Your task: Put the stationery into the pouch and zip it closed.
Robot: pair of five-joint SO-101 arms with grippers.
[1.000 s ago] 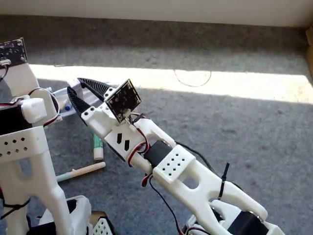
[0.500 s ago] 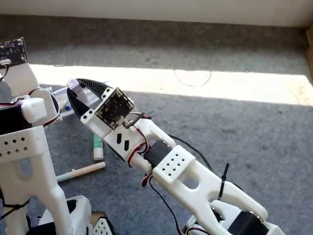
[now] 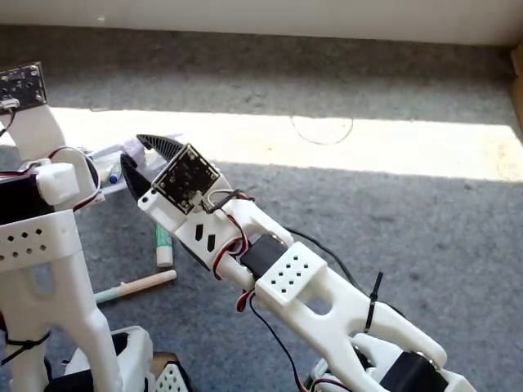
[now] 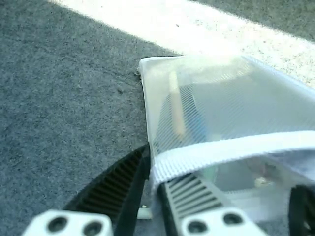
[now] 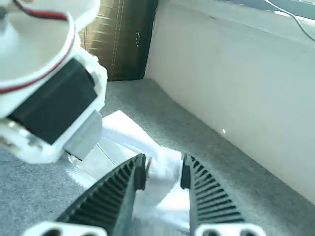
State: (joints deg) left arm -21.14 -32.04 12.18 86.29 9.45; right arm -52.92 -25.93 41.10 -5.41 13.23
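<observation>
Nearest on the carpet [image 3: 368,245], left of centre, lies a pen [image 3: 135,286]: pale, slim, long axis left to right, its right end a touch farther away. Just beyond it is a tube [image 3: 163,243], white with green, long axis near to far, its far end hidden under the right arm's wrist. Both are loose and outside the pouch [image 4: 221,108]. The pouch sits farther off and a little left, at the near edge of the sun stripe [image 3: 368,139], between the two arms. From above it is partly covered, but I can tell its length runs left to right. It is clear ribbed plastic with a white band [image 4: 236,147] along the mouth. A pale rod [image 4: 176,105] and a blue item [image 4: 197,125] show through the wall, so I judge it part filled and not yet zipped. The left gripper [image 4: 153,169] has its jaws closed on the end of the band at a pouch corner. The right gripper [image 5: 164,166] comes in from the right, jaws opening around a white fold of the same band. Key relation: the loose pieces lie nearward of both sets of jaws, and the tube is closest, just near of the right gripper and partly under that arm. I judge the right arm nearer to it. That arm would have to finish letting go of the band first, then draw back nearward and close across the tube, left to right, since the tube points near to far. The pen would want the jaws turned the other way.
</observation>
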